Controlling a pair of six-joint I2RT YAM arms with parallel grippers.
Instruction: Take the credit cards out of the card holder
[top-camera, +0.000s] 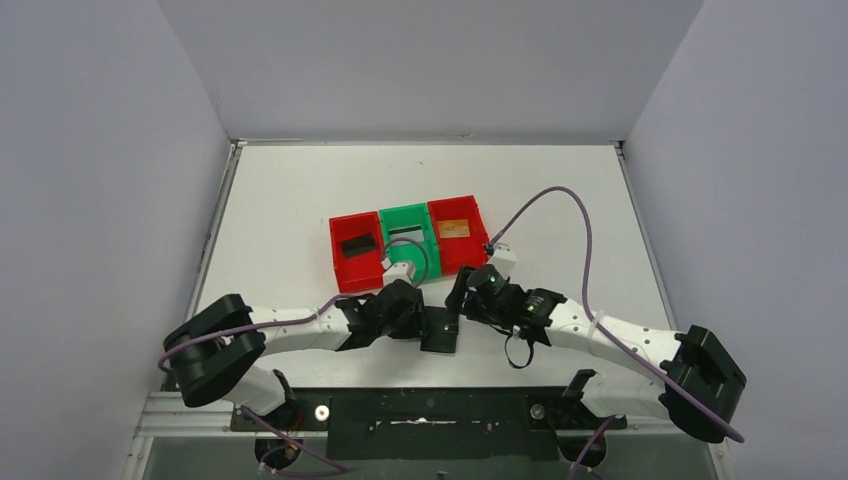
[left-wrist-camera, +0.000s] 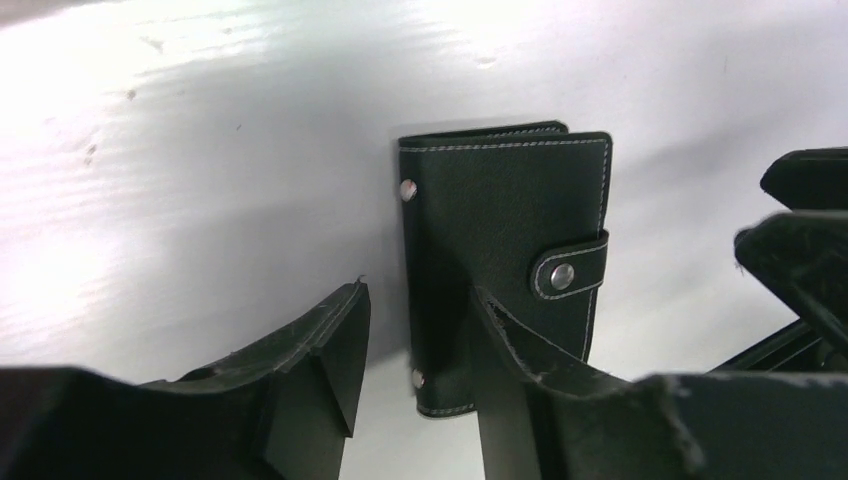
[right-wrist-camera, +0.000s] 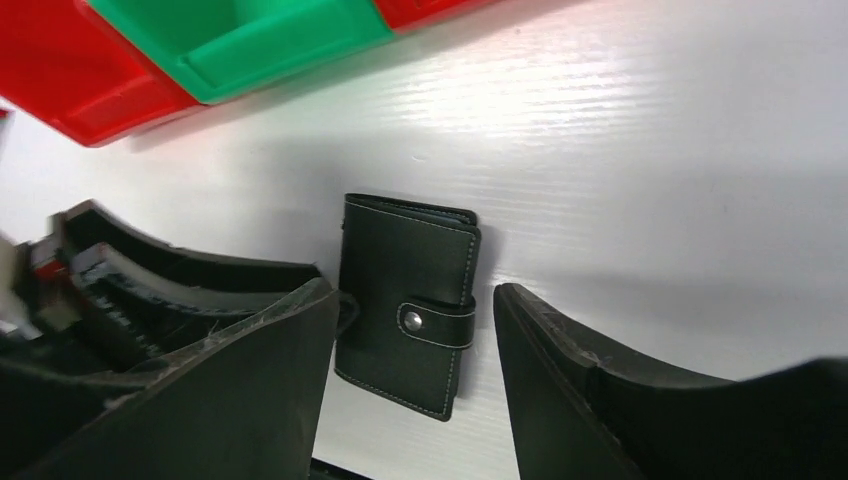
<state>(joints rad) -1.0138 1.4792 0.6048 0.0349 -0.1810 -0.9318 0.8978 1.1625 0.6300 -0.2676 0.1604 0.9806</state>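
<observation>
The card holder, a black bifold with its snap tab fastened, lies shut and flat on the table between my two grippers. It also shows in the left wrist view and the right wrist view. My left gripper is open and empty; its fingers straddle the holder's left edge from above. My right gripper is open and empty, with the holder showing between its fingers. A black card, a silver-grey card and an orange-gold card each lie in a bin.
Three joined bins stand just behind the grippers: a red one, a green one and a red one. White walls close in the table on the left, back and right. A purple cable loops over the right arm.
</observation>
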